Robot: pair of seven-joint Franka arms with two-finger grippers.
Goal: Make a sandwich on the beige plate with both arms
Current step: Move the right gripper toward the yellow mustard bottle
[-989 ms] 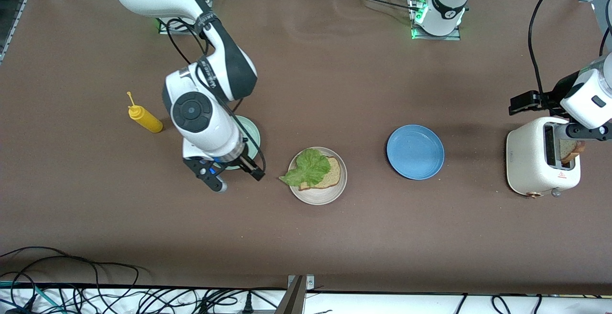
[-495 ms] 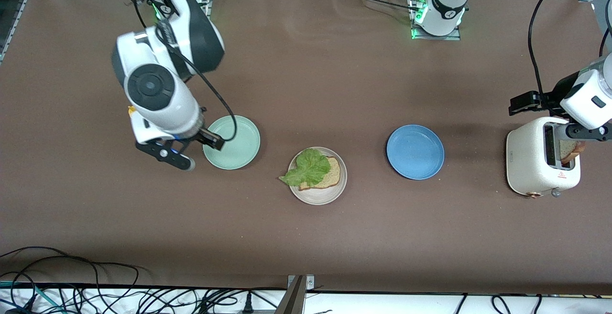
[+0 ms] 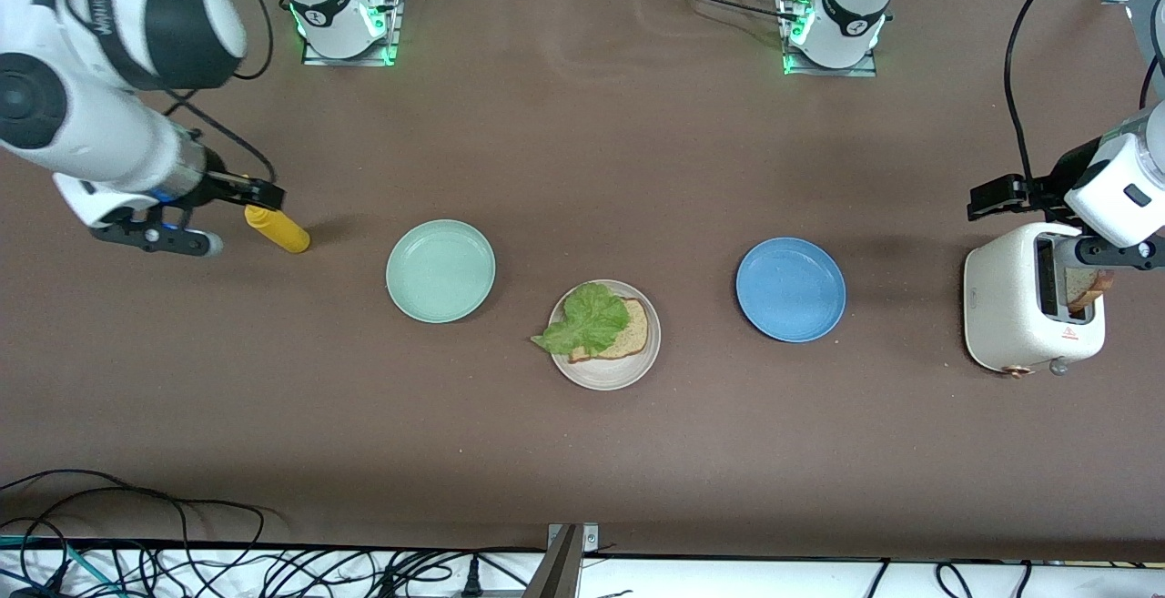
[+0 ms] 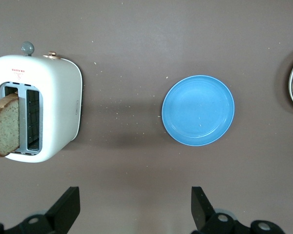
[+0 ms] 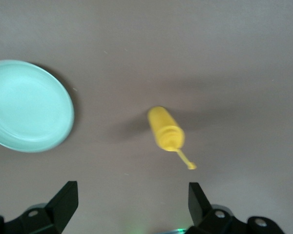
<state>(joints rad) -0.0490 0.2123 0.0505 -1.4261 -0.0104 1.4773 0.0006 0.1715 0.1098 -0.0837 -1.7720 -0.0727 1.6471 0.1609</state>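
The beige plate (image 3: 605, 370) lies mid-table with one brown bread slice (image 3: 633, 336) on it and a ruffled green lettuce leaf (image 3: 587, 320) on top, its tip hanging over the rim. A second bread slice (image 3: 1085, 287) (image 4: 5, 126) stands in a slot of the white toaster (image 3: 1015, 307) (image 4: 56, 105) at the left arm's end. My left gripper (image 3: 1056, 225) (image 4: 134, 197) hangs open and empty over the table beside the toaster. My right gripper (image 3: 223, 216) (image 5: 132, 195) is open and empty, up over the table by the yellow bottle.
A yellow squeeze bottle (image 3: 278, 229) (image 5: 166, 129) stands at the right arm's end. An empty mint-green plate (image 3: 440, 270) (image 5: 27, 105) sits between the bottle and the beige plate. An empty blue plate (image 3: 790, 288) (image 4: 198, 110) sits between the beige plate and the toaster.
My right arm has swung away from the mint-green and beige plates toward its own end of the table, passing by the yellow bottle. The left arm has not moved.
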